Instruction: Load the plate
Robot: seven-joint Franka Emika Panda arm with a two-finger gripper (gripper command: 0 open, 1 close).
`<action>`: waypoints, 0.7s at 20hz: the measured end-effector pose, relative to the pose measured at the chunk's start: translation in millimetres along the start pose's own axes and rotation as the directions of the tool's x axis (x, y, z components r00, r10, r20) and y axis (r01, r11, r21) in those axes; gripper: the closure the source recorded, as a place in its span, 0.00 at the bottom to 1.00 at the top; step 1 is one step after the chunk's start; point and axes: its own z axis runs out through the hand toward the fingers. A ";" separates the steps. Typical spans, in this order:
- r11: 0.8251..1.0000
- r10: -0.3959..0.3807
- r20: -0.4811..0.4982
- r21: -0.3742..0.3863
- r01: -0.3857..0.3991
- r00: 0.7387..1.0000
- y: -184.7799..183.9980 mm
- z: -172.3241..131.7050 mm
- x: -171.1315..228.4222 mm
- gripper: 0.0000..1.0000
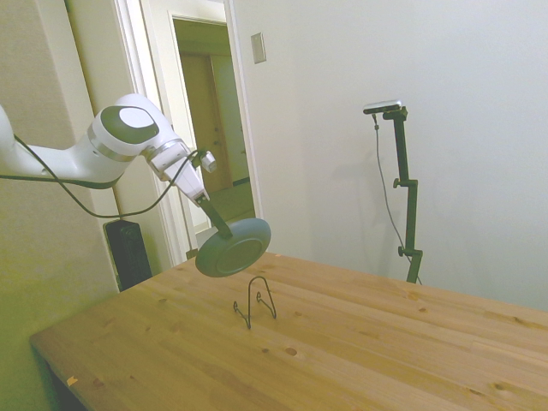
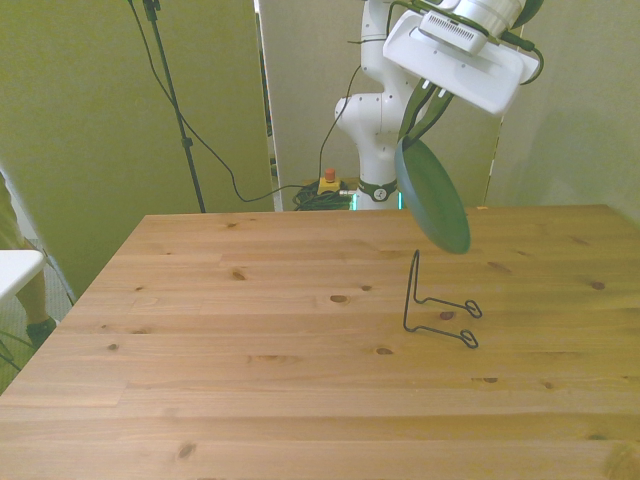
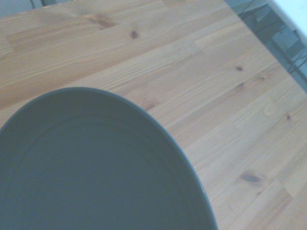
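Transport step, plate in the air. The gripper (image 1: 212, 221) reaches in from the side view's left, its dark fingers (image 1: 217, 224) closed on the upper rim of the plate (image 1: 233, 247), which hangs tilted and clear of the counter (image 1: 342, 342). In the side view the black wire rack (image 1: 255, 301) stands on the counter at about 5 o'clock from the plate, near but apart from it. In the front view the plate (image 2: 433, 196) appears edge-on, slanting down toward the front view's right, with the rack (image 2: 437, 305) directly below at 6 o'clock and a gap between them. The wrist view shows only the plate's face (image 3: 96, 167) over bare counter boards (image 3: 216, 96). The next move, by judgement, calls for lowering the plate's bottom edge into the rack's cradle so that it leans against the upright loop, and releasing only once it is seated.
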 end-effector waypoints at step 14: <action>0.997 0.005 -0.102 -0.071 -0.012 0.995 -46.9 10.8 -35.8 1.00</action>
